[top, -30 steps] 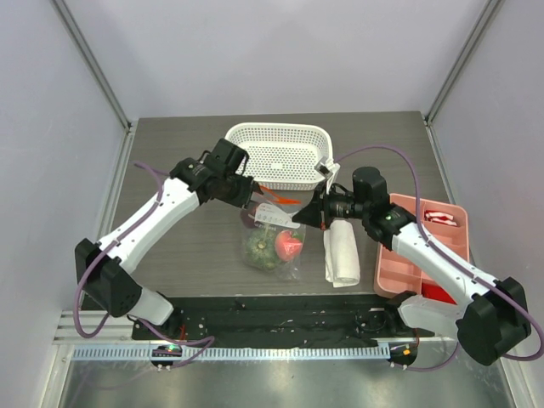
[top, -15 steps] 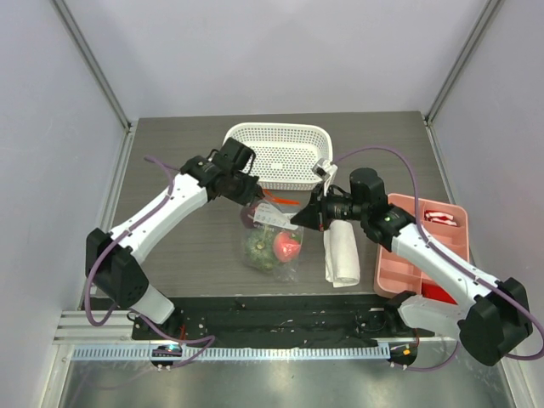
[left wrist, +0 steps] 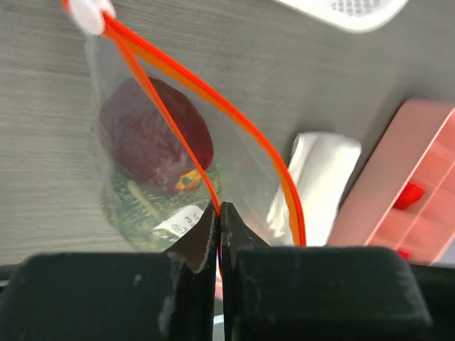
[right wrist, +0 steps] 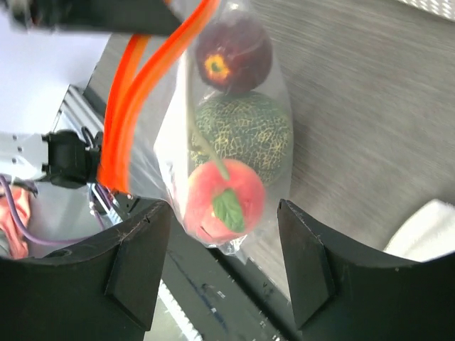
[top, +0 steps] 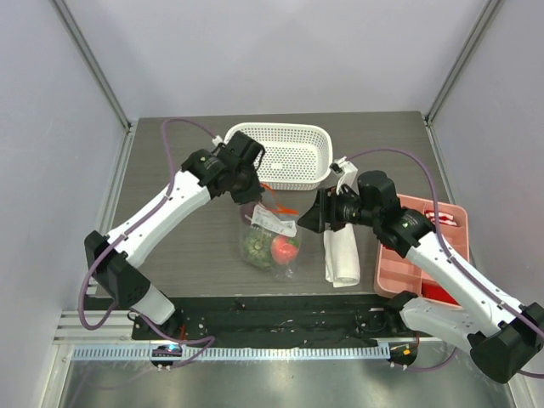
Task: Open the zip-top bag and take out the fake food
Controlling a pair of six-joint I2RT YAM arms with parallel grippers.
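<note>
Mid-frame, the left gripper [left wrist: 219, 213] pinches one orange zip edge of the bag [top: 270, 242]; the right gripper [right wrist: 222, 209] gapes wide, holding nothing.

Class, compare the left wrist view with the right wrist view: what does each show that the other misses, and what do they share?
Only left wrist: the pink tray, a white basket corner, and a close look at the left jaws shut on the zip-top bag at its orange strip. Only right wrist: the pinkish-red fruit and the right jaws, wide open. Both: the bag, the dark red fruit, the green ball and the white cloth.
</note>
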